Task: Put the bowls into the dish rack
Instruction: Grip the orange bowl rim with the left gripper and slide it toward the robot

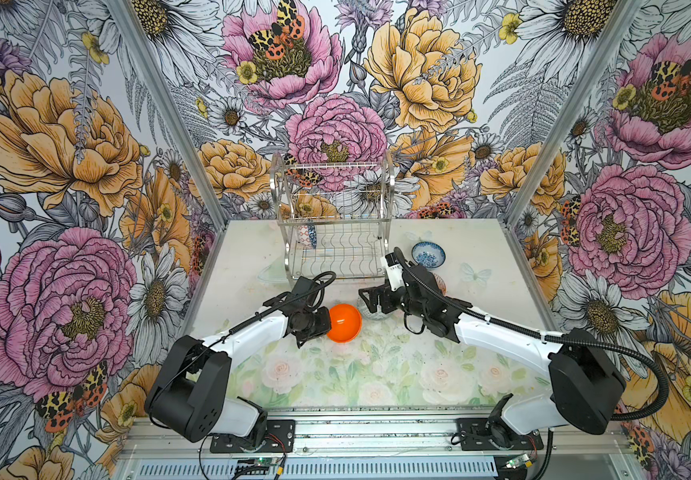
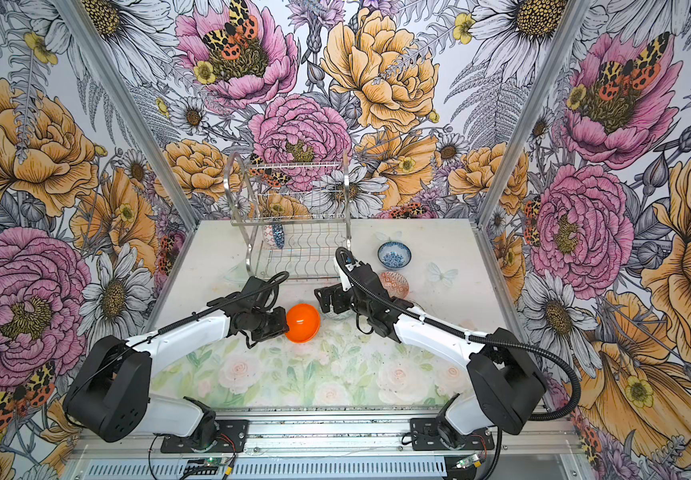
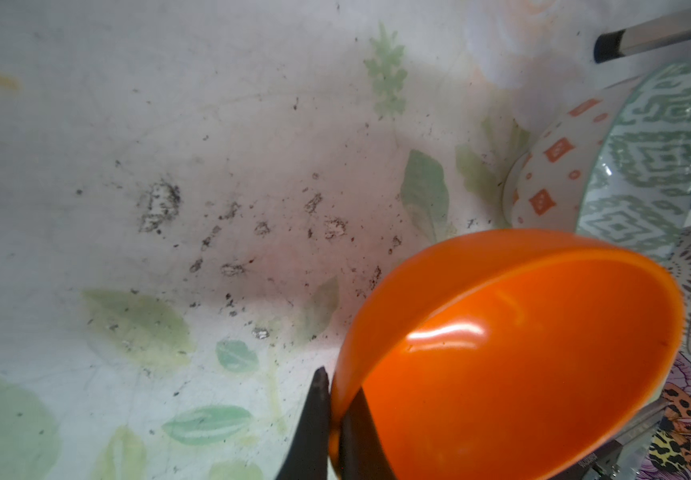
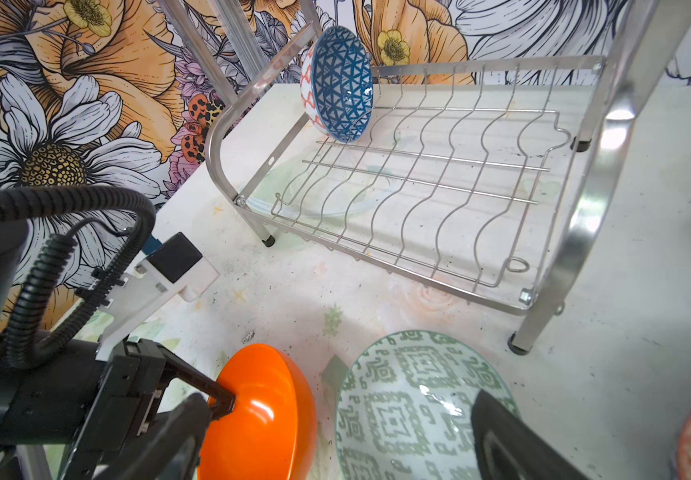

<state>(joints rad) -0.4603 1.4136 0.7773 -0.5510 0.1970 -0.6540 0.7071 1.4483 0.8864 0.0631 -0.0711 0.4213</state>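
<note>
Fingers on the left [image 3: 311,436] pinch the orange bowl [image 1: 346,322] by its rim; right fingers [image 4: 510,440] stand spread apart.

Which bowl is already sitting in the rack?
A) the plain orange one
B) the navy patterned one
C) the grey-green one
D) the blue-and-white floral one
B: the navy bowl stands on edge in the lower shelf of the rack, and no other bowl is in it.
</note>
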